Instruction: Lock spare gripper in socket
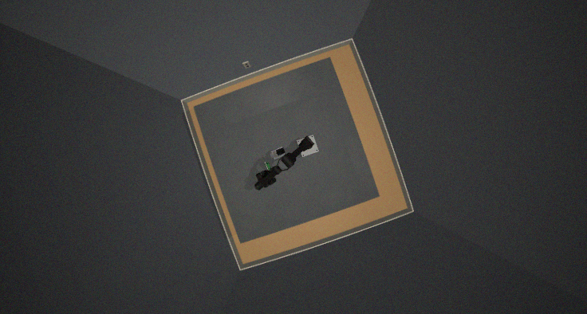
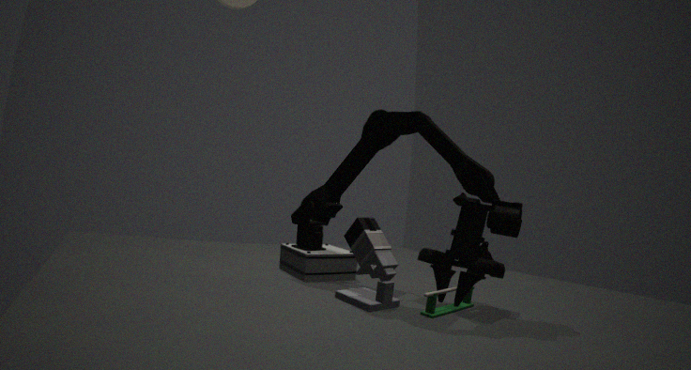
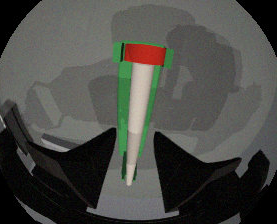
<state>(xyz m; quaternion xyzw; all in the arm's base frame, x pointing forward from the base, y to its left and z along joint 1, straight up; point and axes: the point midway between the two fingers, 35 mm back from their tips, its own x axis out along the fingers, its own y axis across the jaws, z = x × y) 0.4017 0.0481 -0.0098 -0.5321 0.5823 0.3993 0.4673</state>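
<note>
A pale pin (image 2: 437,292) (image 3: 141,82) with a red head (image 3: 145,54) lies across the two uprights of a green holder (image 1: 267,165) (image 2: 447,310) (image 3: 123,100). My gripper (image 2: 449,302) (image 3: 135,134) points down at the holder, its fingers partly open on either side of the pin. Gaps show between both fingers and the pin in the wrist view. A tilted grey and black block (image 1: 280,151) (image 2: 380,252) stands above a grey stand (image 2: 357,298) beside the holder; I cannot tell whether it is the spare gripper. The socket and spigot cannot be made out.
The arm's white base (image 1: 313,147) (image 2: 318,265) stands behind the grey stand in the exterior view. The arm arches over from it to the holder. A tan border (image 1: 365,127) runs around the grey work surface in the overhead view.
</note>
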